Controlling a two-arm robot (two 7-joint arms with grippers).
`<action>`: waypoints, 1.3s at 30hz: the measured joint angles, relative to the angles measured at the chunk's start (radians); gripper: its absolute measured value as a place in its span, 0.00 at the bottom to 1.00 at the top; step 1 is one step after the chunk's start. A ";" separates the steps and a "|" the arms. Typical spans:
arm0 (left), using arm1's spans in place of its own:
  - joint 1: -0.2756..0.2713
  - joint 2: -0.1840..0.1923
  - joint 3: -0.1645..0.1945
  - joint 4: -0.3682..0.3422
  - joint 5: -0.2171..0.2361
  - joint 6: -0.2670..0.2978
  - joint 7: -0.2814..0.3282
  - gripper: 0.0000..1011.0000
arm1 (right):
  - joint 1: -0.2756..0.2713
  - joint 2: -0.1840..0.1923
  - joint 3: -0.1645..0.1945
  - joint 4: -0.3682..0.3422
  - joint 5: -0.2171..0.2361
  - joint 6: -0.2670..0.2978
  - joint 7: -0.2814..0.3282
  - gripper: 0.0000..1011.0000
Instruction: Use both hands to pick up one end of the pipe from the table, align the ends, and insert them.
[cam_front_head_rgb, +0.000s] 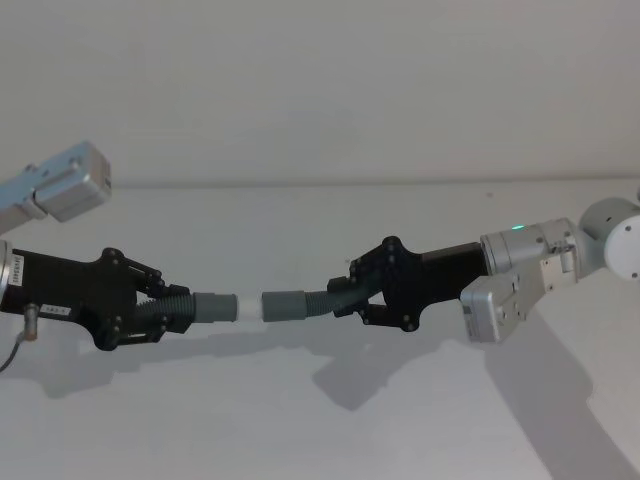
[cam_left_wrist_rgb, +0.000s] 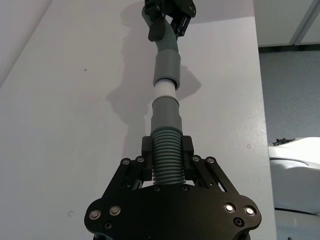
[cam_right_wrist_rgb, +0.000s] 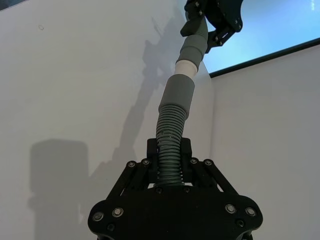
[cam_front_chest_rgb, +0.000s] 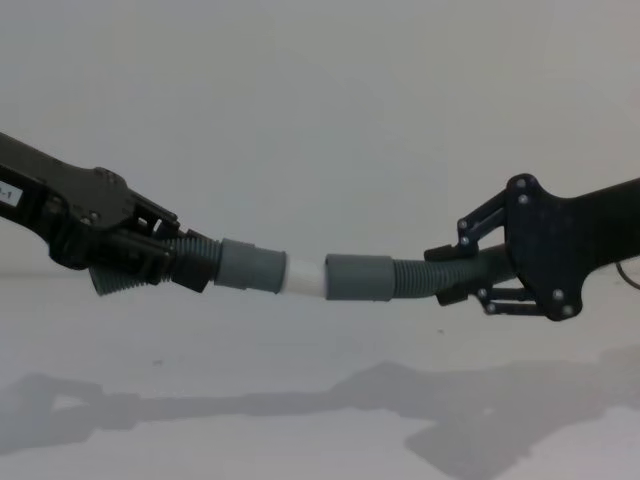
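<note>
A: While both hoses hang above the table (cam_front_head_rgb: 320, 420), where do they sit in frame?

B: Head view: left hose (cam_front_head_rgb: 165, 312) at lower left, right hose (cam_front_head_rgb: 325, 300) just right of centre. Both roughly level, pointing at each other.

A: Tool state?

B: Left tool (cam_front_head_rgb: 160, 305) clenched on the ribbed part of the left hose. Right tool (cam_front_head_rgb: 362, 293) clenched on the ribbed part of the right hose. Left wrist view shows fingers (cam_left_wrist_rgb: 145, 150) on either side of the ribs; right wrist view the same on its side.

A: Ends?

B: Left cuff (cam_front_head_rgb: 210, 307) carries the white tip (cam_front_head_rgb: 229, 307). Right cuff (cam_front_head_rgb: 283, 304) is the socket. Head view shows no gap between tip and socket. Chest view has the white tip (cam_front_chest_rgb: 303, 278) touching the socket's rim (cam_front_chest_rgb: 358, 278), so I cannot tell if it has gone in at all.

A: Alignment?

B: Close to in line from the head view. In the chest view the left cuff (cam_front_chest_rgb: 248, 267) slopes slightly down toward the joint; the right one is nearly level.

A: Table contact?

B: Neither hose touches it; shadows fall on the surface underneath.
</note>
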 joint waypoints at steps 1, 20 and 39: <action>0.000 0.000 0.000 0.000 0.000 0.000 0.000 0.30 | 0.001 0.000 -0.001 0.000 0.000 0.000 0.000 0.23; 0.000 0.000 0.000 0.000 0.000 0.000 0.000 0.30 | 0.011 0.001 -0.016 -0.023 0.021 0.021 -0.002 0.23; 0.000 0.000 0.000 0.000 0.000 0.000 0.000 0.30 | 0.013 0.003 -0.020 -0.034 0.030 0.031 -0.004 0.23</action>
